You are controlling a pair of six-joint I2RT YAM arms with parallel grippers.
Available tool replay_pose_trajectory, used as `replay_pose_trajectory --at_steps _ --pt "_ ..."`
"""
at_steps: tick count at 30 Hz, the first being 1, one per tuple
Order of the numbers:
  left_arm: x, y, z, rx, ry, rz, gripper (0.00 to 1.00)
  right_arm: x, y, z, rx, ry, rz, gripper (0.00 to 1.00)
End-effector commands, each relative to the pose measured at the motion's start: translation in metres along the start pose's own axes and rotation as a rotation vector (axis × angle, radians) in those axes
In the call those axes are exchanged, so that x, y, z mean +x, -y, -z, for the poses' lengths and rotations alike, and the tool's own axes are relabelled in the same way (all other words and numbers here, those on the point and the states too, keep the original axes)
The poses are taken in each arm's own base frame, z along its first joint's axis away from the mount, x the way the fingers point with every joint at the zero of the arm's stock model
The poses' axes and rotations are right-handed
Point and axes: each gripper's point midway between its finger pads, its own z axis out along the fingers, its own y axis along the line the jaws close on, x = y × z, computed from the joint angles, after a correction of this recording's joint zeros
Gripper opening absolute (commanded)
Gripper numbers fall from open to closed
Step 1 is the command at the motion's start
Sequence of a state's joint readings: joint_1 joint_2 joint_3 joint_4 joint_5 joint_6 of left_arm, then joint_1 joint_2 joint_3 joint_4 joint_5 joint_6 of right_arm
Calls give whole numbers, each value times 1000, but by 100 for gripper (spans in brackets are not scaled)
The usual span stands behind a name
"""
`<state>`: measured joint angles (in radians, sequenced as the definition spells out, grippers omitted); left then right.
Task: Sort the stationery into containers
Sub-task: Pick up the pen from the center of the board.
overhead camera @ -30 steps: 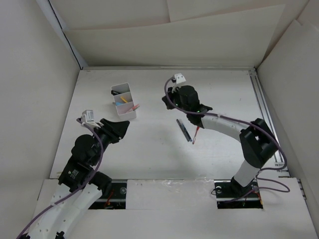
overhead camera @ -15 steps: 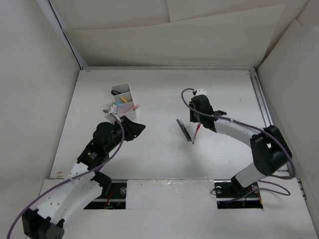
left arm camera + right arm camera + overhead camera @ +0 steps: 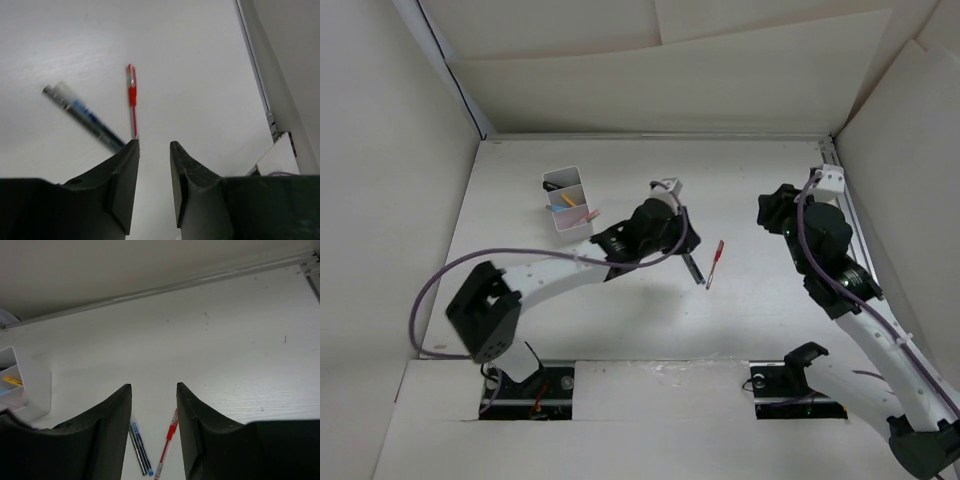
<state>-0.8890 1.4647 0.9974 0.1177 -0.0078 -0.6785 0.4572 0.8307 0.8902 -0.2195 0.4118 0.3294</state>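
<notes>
A red pen (image 3: 714,263) lies on the white table, right of centre. Two dark and blue pens (image 3: 693,267) lie side by side just left of it, their far ends under my left gripper (image 3: 682,240). That gripper is open and empty, above and just left of the pens. The left wrist view shows the red pen (image 3: 132,97) and the dark and blue pens (image 3: 82,112) beyond the fingertips (image 3: 132,146). My right gripper (image 3: 768,208) is open and empty, off to the right. Its view shows the red pen (image 3: 169,440) and the pen pair (image 3: 140,449). The white three-compartment box (image 3: 568,205) stands back left, holding yellow, blue and pink items.
White walls enclose the table on the left, back and right. A metal rail (image 3: 845,215) runs along the right edge. The box's corner also shows at the left of the right wrist view (image 3: 25,385).
My left arm has swung from the near left out to the middle, over the pens. My right arm has pulled back from the pens to the right side.
</notes>
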Motion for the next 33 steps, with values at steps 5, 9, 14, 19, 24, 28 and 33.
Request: replay_pose_trajectory --at_steps 5,9,14,19,24,28,33 --pt "2 14 -105 -83 -73 -170 25 -16 5 22 -23 -3 28 47" --pt "5 16 -135 -144 -95 -216 24 -26 11 32 -24 35 20 47" --pt "0 14 -160 -182 -85 -230 24 -34 19 40 -24 61 37 48" --pt "25 6 -182 -207 -166 -253 24 -32 23 40 -32 65 41 48" --pt "30 3 -185 -228 -171 -274 24 -32 23 38 -56 67 48 48" --pt "36 -9 -188 -263 -179 -291 25 -30 21 37 -67 64 48 48" --pt "43 -20 -191 -294 -192 -307 25 -29 20 38 -79 69 46 48"
